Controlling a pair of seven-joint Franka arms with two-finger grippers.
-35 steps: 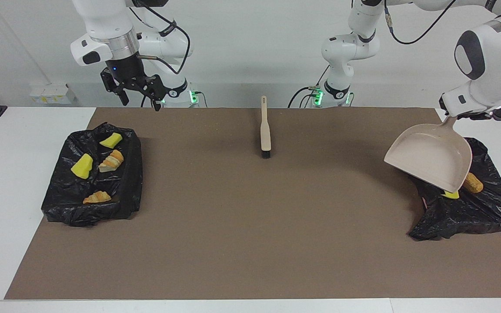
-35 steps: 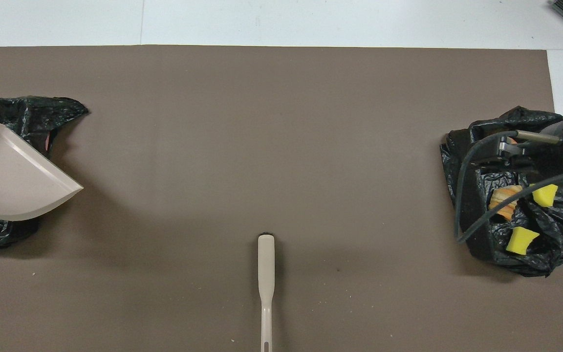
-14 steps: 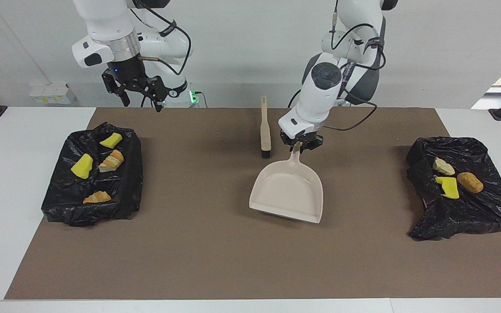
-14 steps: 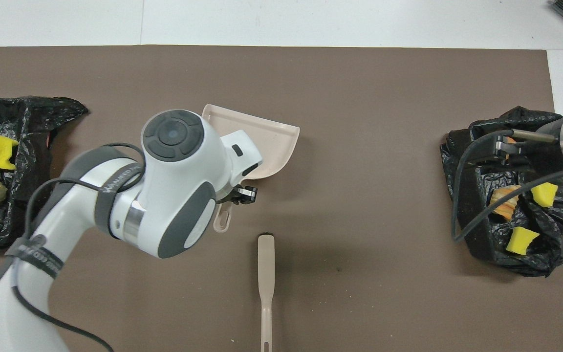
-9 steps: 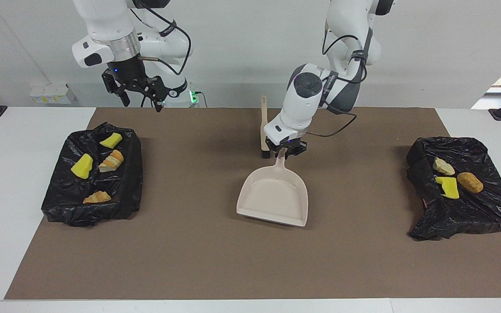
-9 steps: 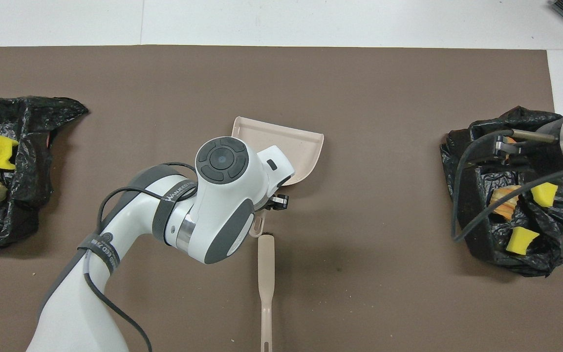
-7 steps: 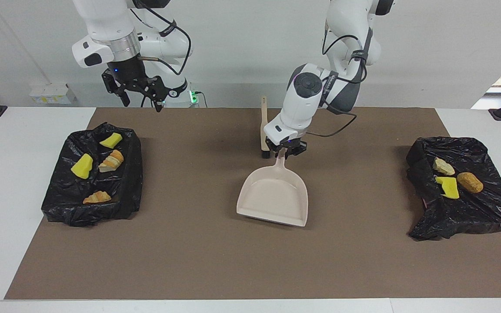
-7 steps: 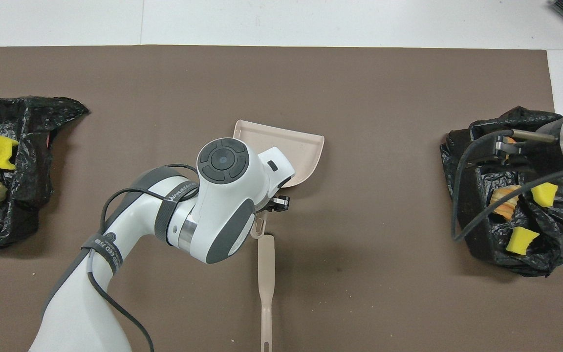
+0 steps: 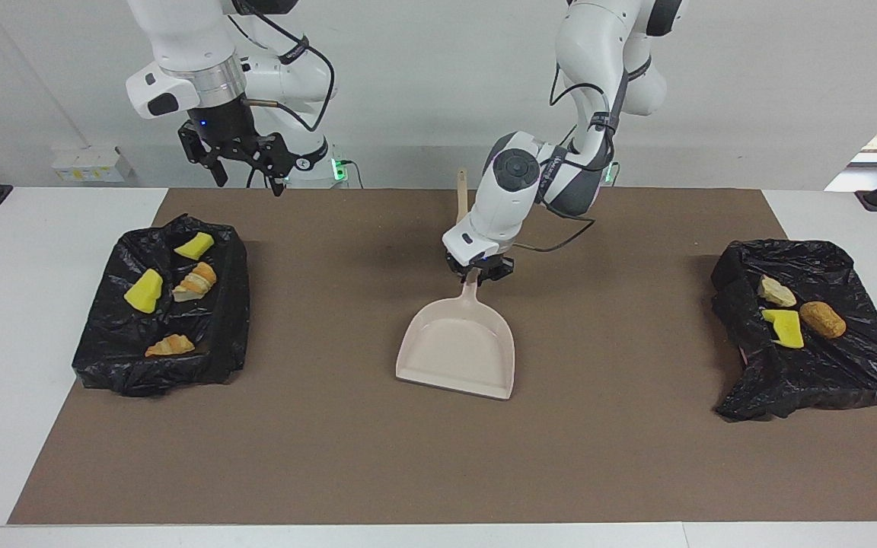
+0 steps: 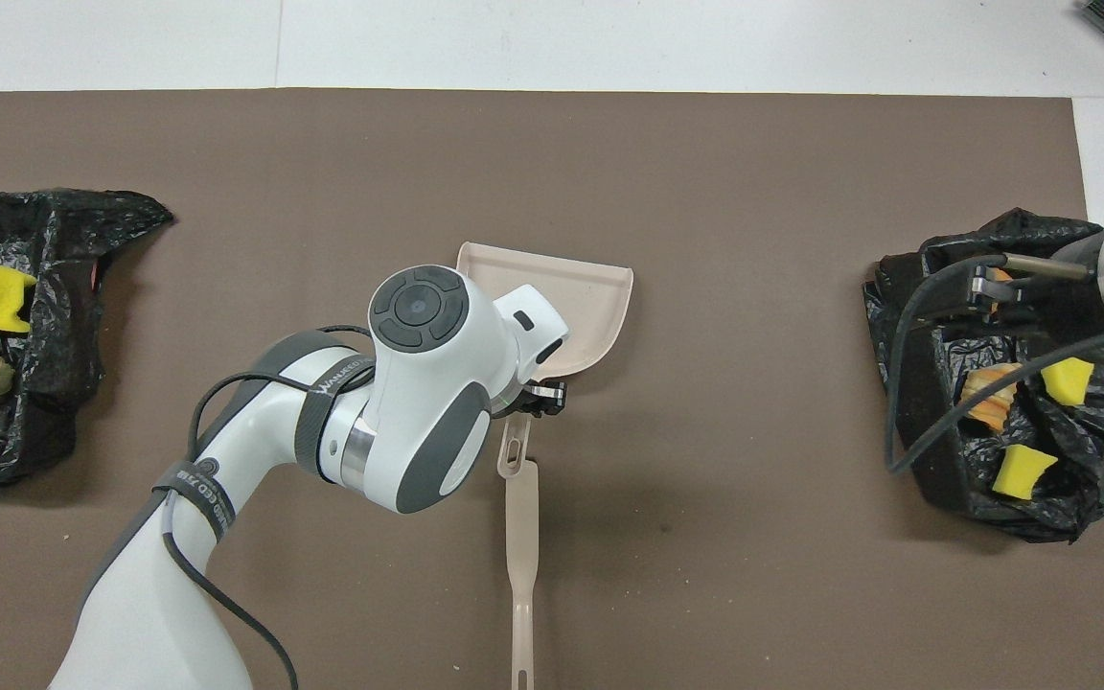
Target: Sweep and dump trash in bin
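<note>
Seven scraps of trash look light and soft; left hand releases the stiff dustpan handle; right hand waits open.

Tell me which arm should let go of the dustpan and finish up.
Left. Its hand is already releasing the dustpan handle mid-mat; the right hand waits above the trash bag at its end.
</note>
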